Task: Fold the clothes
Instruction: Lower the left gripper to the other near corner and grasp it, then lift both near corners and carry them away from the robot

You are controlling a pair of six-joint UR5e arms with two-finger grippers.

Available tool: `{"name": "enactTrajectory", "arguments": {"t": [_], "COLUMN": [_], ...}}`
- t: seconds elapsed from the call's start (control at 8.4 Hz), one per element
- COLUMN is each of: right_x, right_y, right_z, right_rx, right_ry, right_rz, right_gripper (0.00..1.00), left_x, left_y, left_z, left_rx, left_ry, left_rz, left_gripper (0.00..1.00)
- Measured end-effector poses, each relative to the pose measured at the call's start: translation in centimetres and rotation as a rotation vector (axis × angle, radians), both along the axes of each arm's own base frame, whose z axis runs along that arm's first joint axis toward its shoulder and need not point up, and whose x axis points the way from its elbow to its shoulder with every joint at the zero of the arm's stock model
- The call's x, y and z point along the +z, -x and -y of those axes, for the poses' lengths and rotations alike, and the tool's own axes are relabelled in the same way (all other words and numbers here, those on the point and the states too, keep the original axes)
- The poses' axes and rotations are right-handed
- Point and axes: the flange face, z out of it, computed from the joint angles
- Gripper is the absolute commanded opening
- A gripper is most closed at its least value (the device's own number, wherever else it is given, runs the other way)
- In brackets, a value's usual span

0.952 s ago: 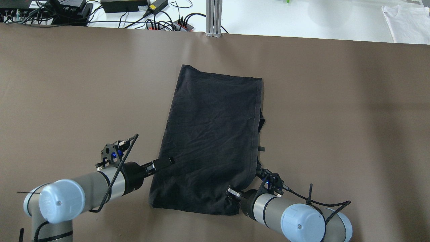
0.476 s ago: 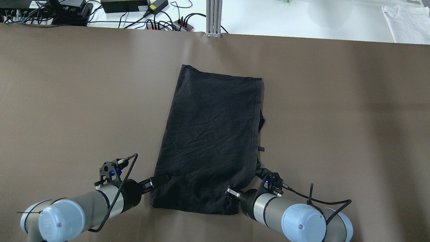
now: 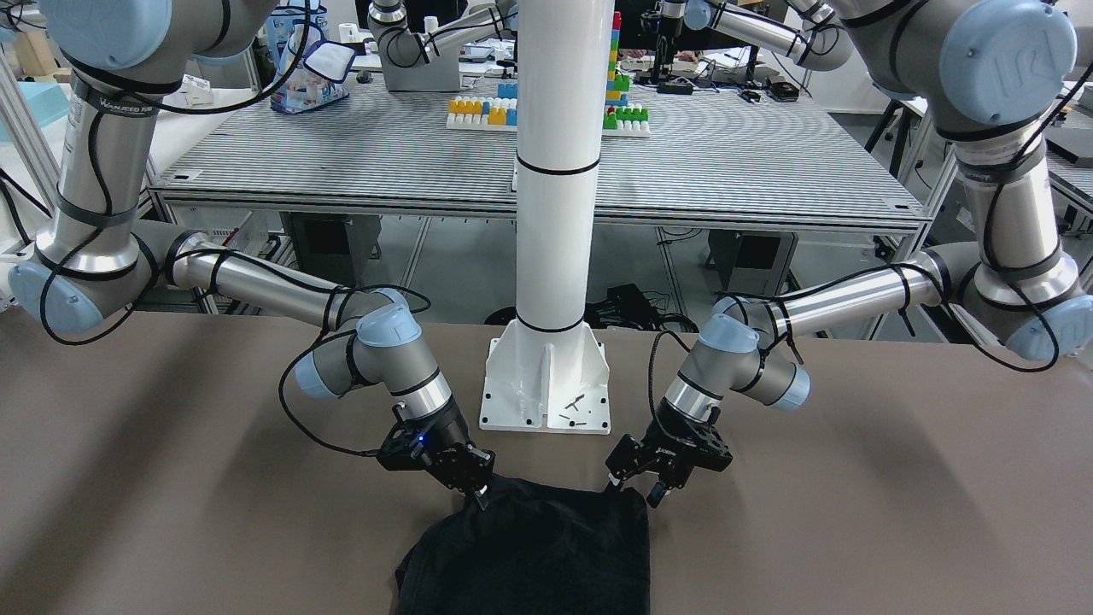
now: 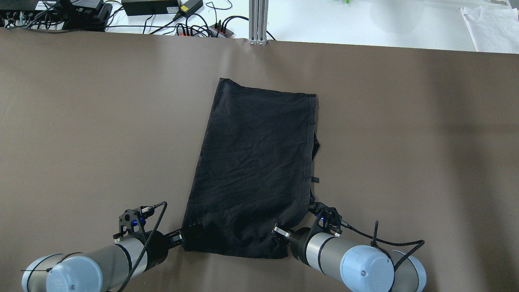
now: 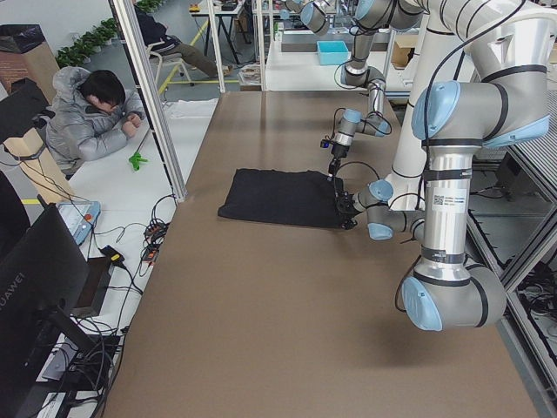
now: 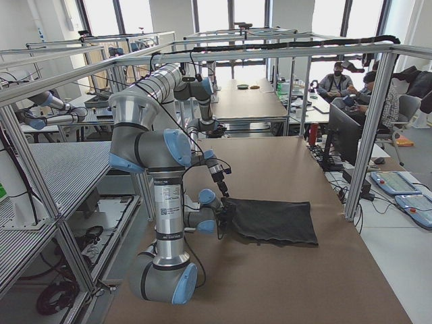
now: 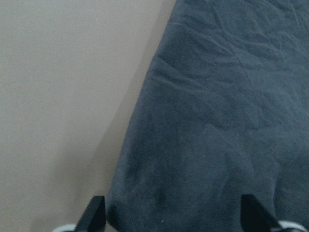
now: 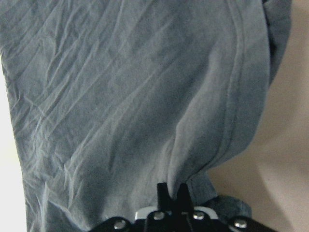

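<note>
The clothes [image 4: 255, 162] are one black garment lying flat and slightly wrinkled on the brown table [image 4: 81, 121]. They also show in the front view [image 3: 529, 555] and in both wrist views [image 7: 217, 121] [image 8: 120, 96]. My left gripper [image 4: 191, 234] sits at the garment's near left corner. It is open, with its fingertips [image 7: 96, 215] wide apart and the fabric between them. My right gripper [image 8: 172, 191] is at the near right corner [image 3: 480, 497]. It is shut on a pinched-up fold of the hem.
The white pole's base plate [image 3: 546, 384] stands just behind the garment on the robot's side. Cables and power bricks [image 4: 162, 8], an aluminium post [image 4: 258, 22] and a white cloth [image 4: 492, 26] lie past the far edge. People [image 5: 87, 113] sit beyond the table.
My left gripper has slid back along the garment's left edge, from about halfway down to the near left corner. The right arm and the garment have stayed still.
</note>
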Motion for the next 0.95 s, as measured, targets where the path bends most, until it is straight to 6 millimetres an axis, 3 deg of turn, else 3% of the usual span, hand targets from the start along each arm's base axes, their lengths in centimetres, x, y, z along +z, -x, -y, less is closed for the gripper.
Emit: {"name": "enactTrajectory", "arguments": {"t": [0.12, 0.24, 0.48, 0.95], "right_x": [-0.04, -0.08, -0.15, -0.39], "right_y": [-0.05, -0.05, -0.06, -0.19], "right_z": [0.05, 0.05, 0.09, 0.0], "right_rx": [0.0, -0.001, 0.0, -0.002], "right_ry": [-0.004, -0.006, -0.008, -0.009], "right_rz": [0.0, -0.001, 0.0, 0.005], "right_gripper": [0.0, 0.0, 0.0, 0.0], "left_x": [0.48, 0.9, 1.19, 0.99], "left_y": [-0.45, -0.75, -0.98, -0.76], "left_z": [-0.2, -0.25, -0.25, -0.35], "left_rx": [0.001, 0.001, 0.0, 0.008], "left_ry": [0.0, 0.0, 0.0, -0.008], "left_rz": [0.011, 0.02, 0.027, 0.025], "left_gripper": [0.99, 0.76, 0.0, 0.0]}}
